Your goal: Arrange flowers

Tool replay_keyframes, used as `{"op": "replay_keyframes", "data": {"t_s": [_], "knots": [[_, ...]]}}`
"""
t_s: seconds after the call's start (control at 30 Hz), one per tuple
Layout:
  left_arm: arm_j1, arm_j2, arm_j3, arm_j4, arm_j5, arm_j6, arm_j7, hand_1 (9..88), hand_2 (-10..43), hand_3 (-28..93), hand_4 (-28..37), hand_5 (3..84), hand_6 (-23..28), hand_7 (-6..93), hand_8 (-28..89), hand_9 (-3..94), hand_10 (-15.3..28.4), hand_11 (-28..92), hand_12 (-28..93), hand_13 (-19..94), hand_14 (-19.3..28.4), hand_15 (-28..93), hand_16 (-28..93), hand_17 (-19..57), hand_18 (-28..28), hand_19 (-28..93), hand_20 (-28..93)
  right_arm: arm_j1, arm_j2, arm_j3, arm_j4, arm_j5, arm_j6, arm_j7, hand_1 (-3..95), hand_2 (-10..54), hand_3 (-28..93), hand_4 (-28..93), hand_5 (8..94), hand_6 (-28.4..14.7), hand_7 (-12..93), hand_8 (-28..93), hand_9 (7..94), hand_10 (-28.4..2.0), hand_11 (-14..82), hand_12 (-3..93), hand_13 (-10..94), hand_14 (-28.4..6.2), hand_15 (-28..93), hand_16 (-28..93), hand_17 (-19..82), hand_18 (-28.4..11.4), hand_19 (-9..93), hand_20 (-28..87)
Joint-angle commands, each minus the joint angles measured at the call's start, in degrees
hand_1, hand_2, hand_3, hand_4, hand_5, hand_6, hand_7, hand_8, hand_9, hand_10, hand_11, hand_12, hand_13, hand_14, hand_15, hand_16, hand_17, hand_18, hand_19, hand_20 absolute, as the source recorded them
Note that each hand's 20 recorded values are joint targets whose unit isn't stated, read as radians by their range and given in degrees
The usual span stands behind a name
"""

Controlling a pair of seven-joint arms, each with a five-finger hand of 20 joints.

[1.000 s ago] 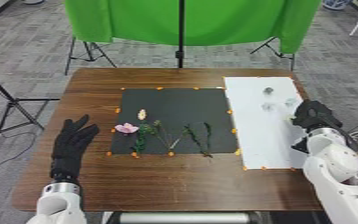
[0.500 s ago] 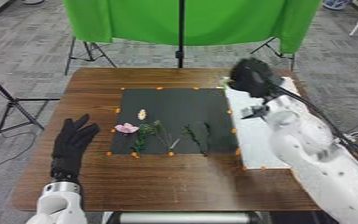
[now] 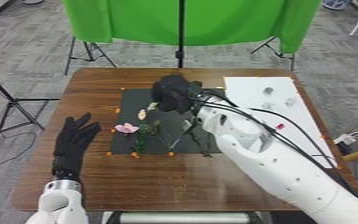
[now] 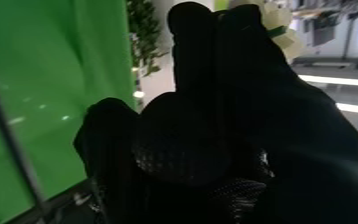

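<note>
R hand, the black-gloved one (image 3: 174,92), is narrow: fingers drawn in w/ the thumb, holding what looks like a cream-white flower w/ a bit of green (image 3: 152,106), bloom poking out past the fingertips. It's over the far part of the matte black rectangular mat (image 3: 138,100), having swung in from the long white sheet (image 3: 246,90) on the right, flower along w/ it.

Nearest the bloom: slim yellow-centred white flower (image 3: 142,115), then open pink flower (image 3: 127,128), w/ thin green sprigs (image 3: 168,141) nearer the robot. These haven't moved. Small clear objects (image 3: 269,90) lie on the sheet.

L hand, also black-gloved (image 3: 73,140), waits spread at the left of the brown wooden tabletop (image 3: 158,190).

So: pick-up's done, placing prob. next. Needs a low, gentle release; risk = knocking the yellow-centred one. Arrangement's partly built, IMO.
</note>
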Motion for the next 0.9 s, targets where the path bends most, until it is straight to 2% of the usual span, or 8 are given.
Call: {"op": "replay_keyframes", "data": {"t_s": [0.03,0.23,0.33,0.37,0.5,0.57,0.7,0.9], "knots": [[0.50,0.04,0.47,0.41,-0.11,-0.57,-0.15,19.2,17.2,58,-28.3,44.9,3.8,11.4,-7,49.5,14.0,19,13,39,15.3,16,3,9.1,12.5,15,26,1.19,-5.00,-2.06,4.80,-3.83,0.64,-0.58,63.2,-9.5,55,-16,79.7,0.8,20,10,89.2,-10.3,6.0,38.1,89,-0.7,66,35,67,-9.0,93,62],[0.44,0.15,0.64,0.35,-0.20,-0.79,0.36,19.2,16.8,58,-28.3,45.4,3.7,12.0,-7,50.0,13.8,19,14,39,15.5,16,3,8.9,12.6,15,26,1.57,-7.72,-2.50,7.62,-6.51,-0.95,-0.25,64.0,-9.5,55,-16,79.4,0.1,20,9,88.3,-11.3,5.6,37.4,89,-0.7,66,34,67,-9.0,93,62],[0.11,0.11,0.72,0.47,-0.20,-0.68,0.25,19.6,16.8,58,-28.3,45.7,3.6,12.0,-7,50.5,14.0,19,14,39,15.8,16,3,8.7,12.6,15,25,1.18,-9.08,-1.75,9.40,-7.84,-1.65,-0.62,63.8,-9.5,55,-16,78.8,0.0,20,8,87.4,-11.7,4.7,35.8,88,-0.9,67,34,67,-9.0,93,63],[-0.30,0.12,0.73,0.76,-0.17,-0.72,0.15,19.8,16.9,58,-28.3,45.9,3.7,12.0,-7,50.6,14.1,19,14,39,15.8,16,3,8.7,12.7,15,25,1.27,-9.52,-1.62,10.30,-8.40,-1.56,-0.73,63.7,-9.5,55,-16,78.6,-0.1,20,8,87.3,-11.7,4.5,35.3,88,-0.8,67,34,67,-9.0,93,63],[-0.43,0.11,0.74,0.77,-0.16,-0.70,0.00,19.9,17.1,57,-28.3,46.2,3.5,12.2,-7,51.2,14.1,19,15,39,16.1,16,3,8.5,12.8,15,25,0.84,-9.94,-0.75,10.87,-9.33,-3.91,-0.45,62.5,-9.5,56,-16,76.3,-0.8,19,7,84.6,-12.1,3.9,33.2,87,-1.0,67,33,66,-9.0,93,63],[-0.53,0.14,0.74,0.79,-0.21,-0.60,-0.12,19.7,17.1,57,-28.3,46.3,3.4,12.3,-7,51.7,14.1,19,15,39,16.2,17,3,8.5,12.7,15,25,0.63,-10.25,-0.02,10.73,-10.35,-6.51,-0.39,61.0,-9.5,57,-16,74.3,-1.2,18,7,81.7,-12.6,6.1,30.2,87,-1.1,67,33,66,-9.0,93,63],[-0.37,0.02,0.66,0.68,-0.16,-0.50,-0.13,19.5,16.9,56,-28.3,46.6,3.2,12.7,-6,52.6,14.1,18,16,40,16.6,17,3,8.3,12.9,15,25,0.17,-10.46,0.42,11.38,-11.70,-7.12,-0.11,59.6,-9.5,58,-16,71.8,-1.8,17,6,76.2,-13.3,10.7,24.3,86,-1.2,65,32,64,-9.2,93,61],[-0.16,0.03,0.45,0.59,-0.22,-0.40,-0.05,19.4,16.6,56,-28.3,46.7,3.1,12.5,-7,53.4,14.1,17,17,40,16.6,17,3,8.2,13.0,16,24,-0.07,-10.10,0.85,12.18,-12.70,-7.29,-0.26,58.6,-9.5,58,-17,70.5,-1.0,18,6,74.4,-12.7,11.7,23.2,86,-1.1,65,32,63,-9.6,93,60]]}}
